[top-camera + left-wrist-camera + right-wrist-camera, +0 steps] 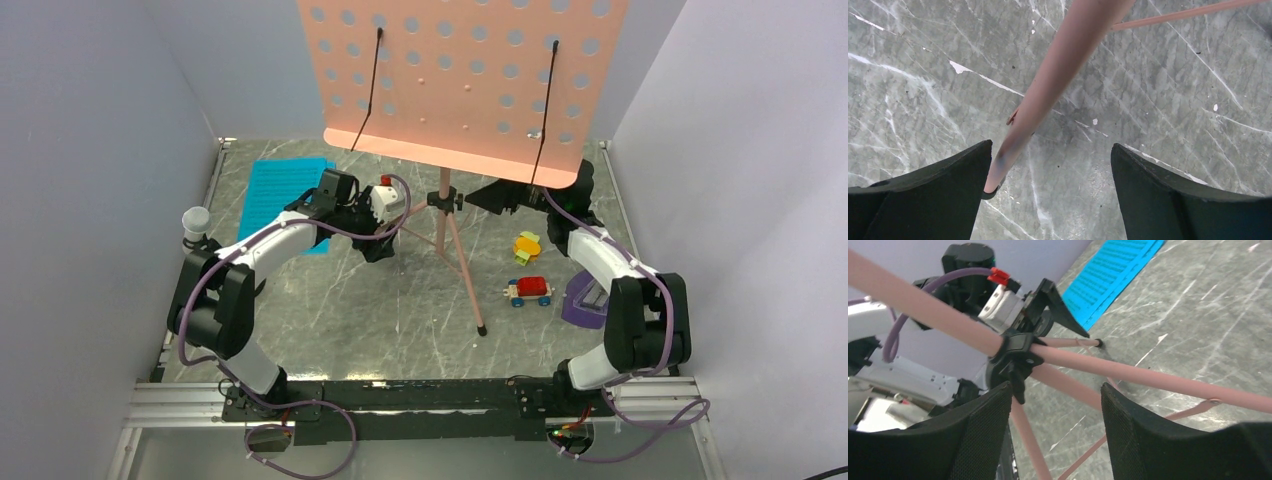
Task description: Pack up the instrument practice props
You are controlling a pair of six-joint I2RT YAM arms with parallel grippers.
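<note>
Now: both grippers at the stand's tripod, neither one clamped

Music stand (443,215) upright mid-table, tripod spread on the grey marbled table (330,300). Perforated salmon desk (465,80) fills the top of the overhead view and tilts toward the camera.

Left gripper (1051,150): jaws spread wide, pointed down at the table. One pink leg (1048,95) runs down between them, its capped foot just beside the inner face of the left-hand finger (938,195). The far finger is well apart from the leg. Nothing is grasped.

Right gripper (1056,387): comes in from the right at the height of the black collar (1015,357) where the legs meet the pole. Jaws apart. Collar sits at the edge of one finger; contact cannot be told. Nothing is seen pinched.

Sheet-music pages (280,195): cyan, flat on the table at far left, beyond the left arm.

Metronome (580,300): purple, at the right side, partly hidden by the right arm's elbow.

Red toy car (530,291) sits just left of the metronome. Yellow-orange toy (527,245) lies beyond the car, near the right forearm.
</note>
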